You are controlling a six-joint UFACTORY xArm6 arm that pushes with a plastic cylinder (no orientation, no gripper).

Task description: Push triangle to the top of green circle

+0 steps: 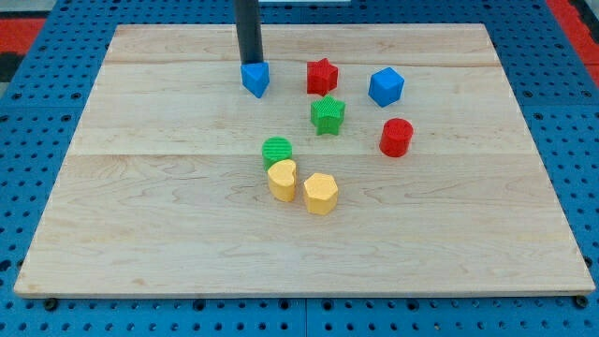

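1 view | high, angled down | whole wooden board [168, 215] in frame

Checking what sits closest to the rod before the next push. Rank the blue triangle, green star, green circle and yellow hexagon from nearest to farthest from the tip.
Measured from my tip, near the view's top:
1. Blue triangle, right at the tip, just below it.
2. Green star, lower and to the view's right.
3. Green circle, mid-board, below the triangle.
4. Yellow hexagon, lowest, right of the yellow block.

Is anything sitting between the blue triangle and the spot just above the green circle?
Nothing visible. The board between the blue triangle and the green circle is bare; the green star sits off to the view's right. My tip touches the triangle's top edge.
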